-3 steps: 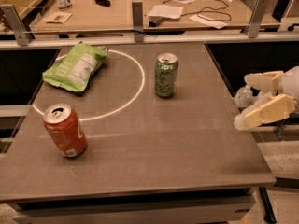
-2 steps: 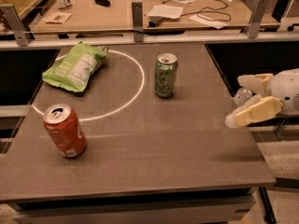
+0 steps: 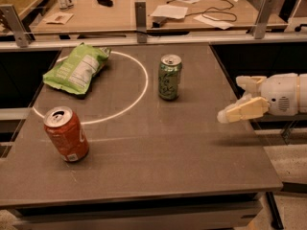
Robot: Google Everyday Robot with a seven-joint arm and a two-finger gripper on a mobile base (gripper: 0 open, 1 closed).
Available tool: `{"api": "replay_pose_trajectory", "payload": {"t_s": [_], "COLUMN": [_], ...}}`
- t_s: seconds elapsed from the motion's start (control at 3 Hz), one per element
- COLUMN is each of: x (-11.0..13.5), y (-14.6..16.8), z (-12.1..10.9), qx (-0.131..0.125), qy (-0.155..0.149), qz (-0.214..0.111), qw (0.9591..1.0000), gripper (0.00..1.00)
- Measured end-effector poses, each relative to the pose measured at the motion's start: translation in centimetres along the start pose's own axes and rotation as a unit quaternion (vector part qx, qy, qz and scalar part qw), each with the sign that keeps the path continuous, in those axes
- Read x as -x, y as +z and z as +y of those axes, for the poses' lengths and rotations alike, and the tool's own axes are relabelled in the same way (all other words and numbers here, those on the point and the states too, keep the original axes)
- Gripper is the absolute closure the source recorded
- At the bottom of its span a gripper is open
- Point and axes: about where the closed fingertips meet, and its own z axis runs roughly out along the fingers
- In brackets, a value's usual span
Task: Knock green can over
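Grey tabletop (image 3: 144, 166) before you: the green can (image 3: 170, 77) stands upright just beyond its centre, so nothing is done yet. Your gripper (image 3: 230, 99) hovers at the can's four o'clock, over the right edge, well apart from it, fingers (image 3: 242, 111) spread with nothing between. Reach and push remain.

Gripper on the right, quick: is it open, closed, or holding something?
Gripper: jaws open, holding nothing; it hovers at the right, apart from the green can.
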Motion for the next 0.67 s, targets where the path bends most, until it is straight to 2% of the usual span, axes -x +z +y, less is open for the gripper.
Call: {"api": "replay_pose_trajectory", "payload": {"t_s": [0.33, 0.67], "x": [0.03, 0.04], "y": [1.76, 1.77], "z": [-1.76, -1.76], "qx": [-0.006, -0.006], "qy": [0.023, 0.023], "qz": [-0.037, -0.037], "qw": [0.9991, 0.9991], "gripper": [0.0, 0.0]}}
